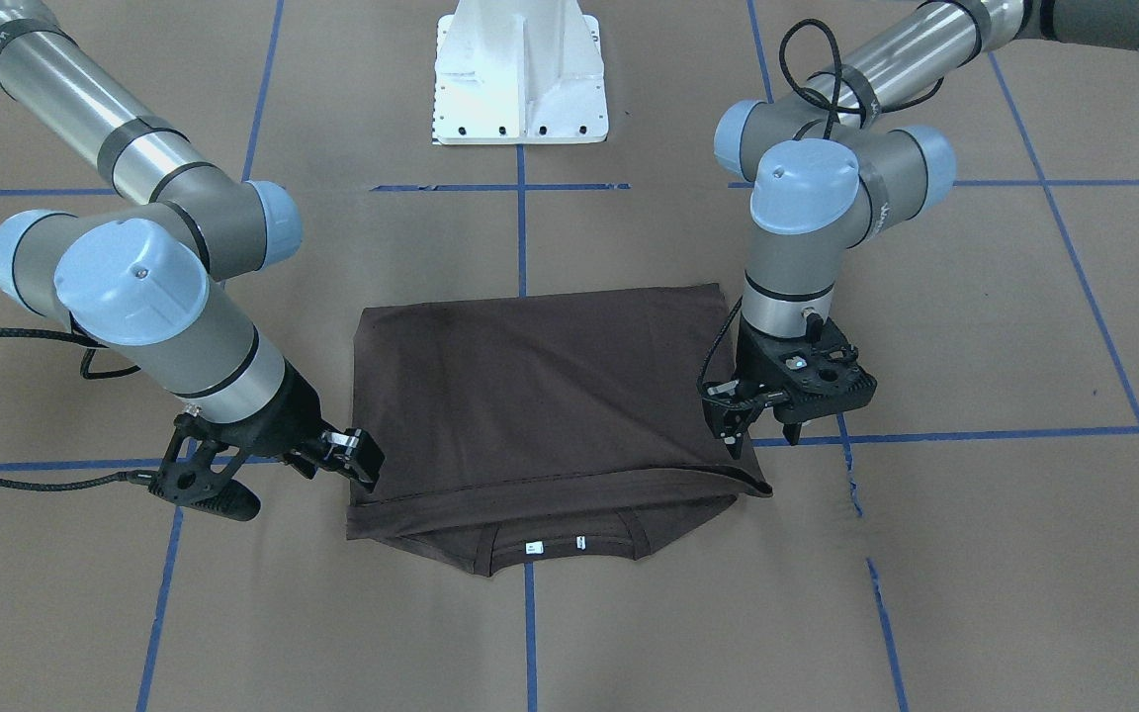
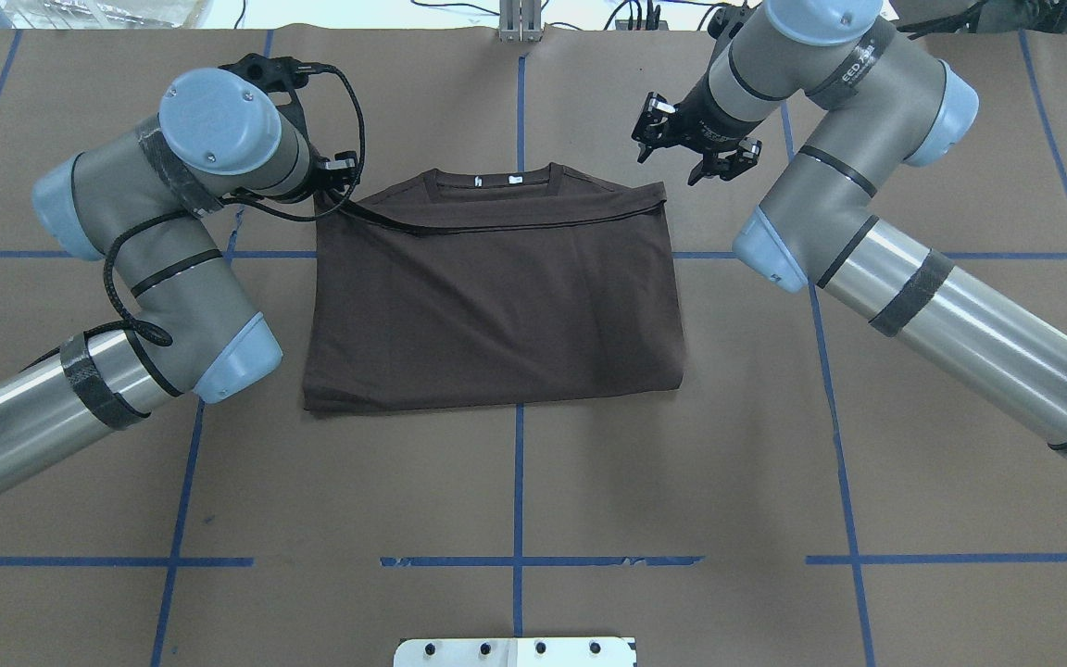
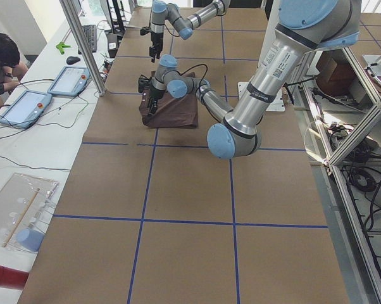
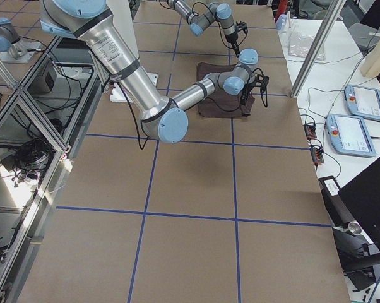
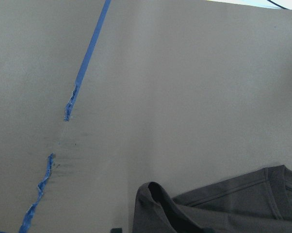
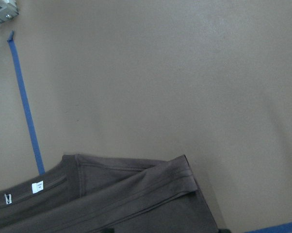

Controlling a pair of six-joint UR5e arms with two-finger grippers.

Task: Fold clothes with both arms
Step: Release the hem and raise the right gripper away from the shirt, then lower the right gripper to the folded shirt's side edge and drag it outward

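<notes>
The dark brown T-shirt (image 1: pixel 540 396) (image 2: pixel 496 306) lies folded in half on the brown table cover, its hem brought up near the collar, whose white tags (image 1: pixel 530 547) show. My left gripper (image 1: pixel 762 435) (image 2: pixel 334 178) stands open at the shirt's collar-side corner, one finger (image 1: pixel 733 435) at the hem and the other off the cloth. The left wrist view shows that corner (image 5: pixel 155 194) curled up slightly. My right gripper (image 1: pixel 305 487) (image 2: pixel 677 165) hangs wide open just outside the opposite corner, holding nothing. The folded edge (image 6: pixel 151 187) shows in the right wrist view.
The white pedestal base (image 1: pixel 520 79) (image 2: pixel 515 651) stands at the robot's side of the table. Blue tape lines (image 2: pixel 518 417) grid the cover. In the exterior left view, tablets (image 3: pixel 26 104) and a seated person (image 3: pixel 0 57) are beside the table.
</notes>
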